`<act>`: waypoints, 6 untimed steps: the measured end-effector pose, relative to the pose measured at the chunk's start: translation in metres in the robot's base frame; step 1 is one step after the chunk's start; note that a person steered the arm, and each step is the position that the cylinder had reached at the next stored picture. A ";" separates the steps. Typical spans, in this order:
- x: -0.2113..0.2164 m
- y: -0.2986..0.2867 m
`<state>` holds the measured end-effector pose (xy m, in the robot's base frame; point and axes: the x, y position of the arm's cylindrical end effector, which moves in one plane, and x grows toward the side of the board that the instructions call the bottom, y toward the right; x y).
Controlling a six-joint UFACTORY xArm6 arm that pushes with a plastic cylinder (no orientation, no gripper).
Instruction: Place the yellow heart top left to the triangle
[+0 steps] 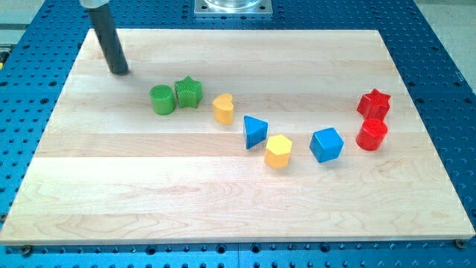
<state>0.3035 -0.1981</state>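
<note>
Yellow heart [223, 109] flat on board, just upper-left of blue triangle [255, 131]

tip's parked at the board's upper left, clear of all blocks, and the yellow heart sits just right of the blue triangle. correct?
Not quite. In the camera view the yellow heart sits to the upper left of the blue triangle, not to its right. The rest holds: my tip is at the wooden board's upper left, clear of all blocks; the nearest is the green cylinder.
</note>
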 end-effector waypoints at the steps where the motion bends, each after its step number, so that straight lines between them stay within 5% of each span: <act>1: 0.028 0.104; 2: 0.038 0.175; 6: 0.114 0.187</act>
